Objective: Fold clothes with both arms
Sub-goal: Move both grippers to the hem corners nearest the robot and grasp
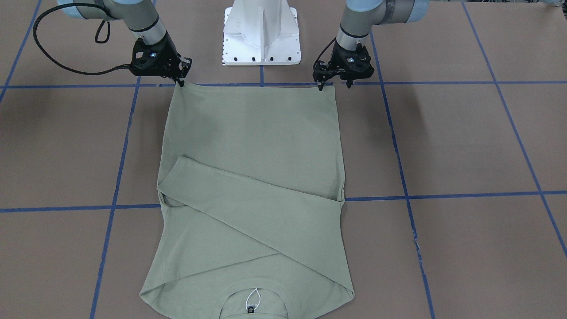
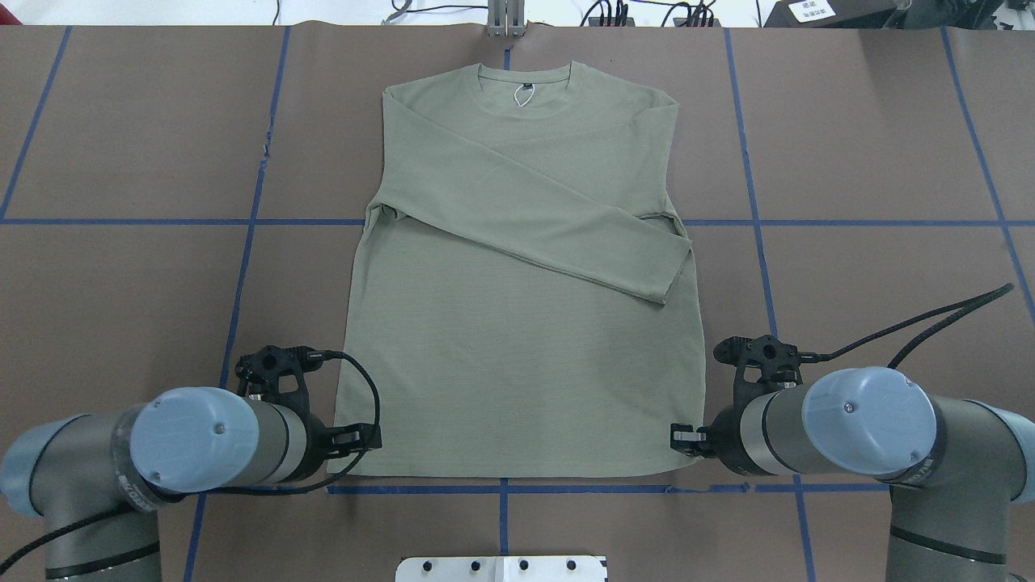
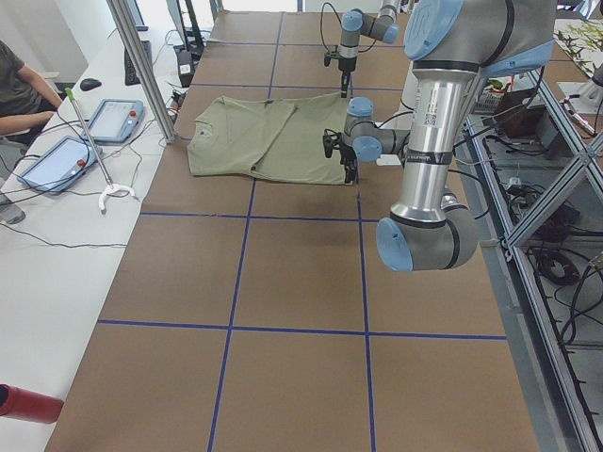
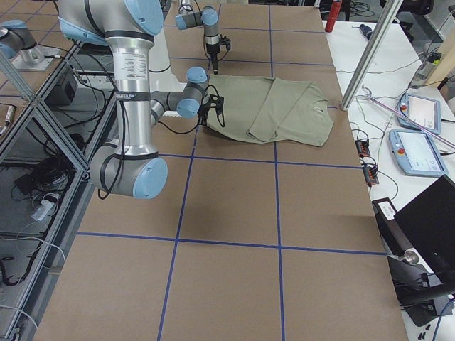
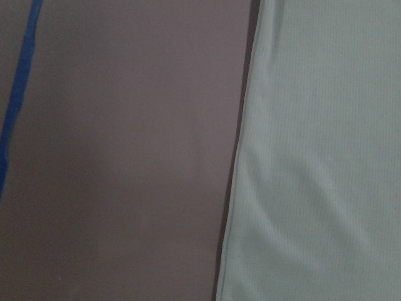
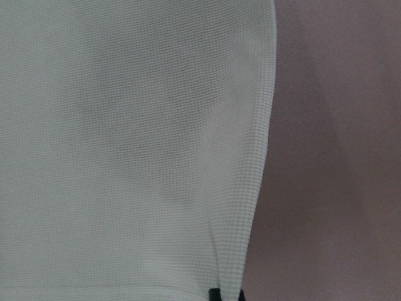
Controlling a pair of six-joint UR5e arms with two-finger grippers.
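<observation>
Shirt [image 2: 517, 364] on blue-gridded brown table [image 2: 849, 145]

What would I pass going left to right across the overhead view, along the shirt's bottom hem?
In order: left arm → left gripper → shirt → right gripper → right arm.

The shirt [image 1: 252, 133] has its collar [image 1: 252, 296] cut off by the front view's lower edge.
</observation>
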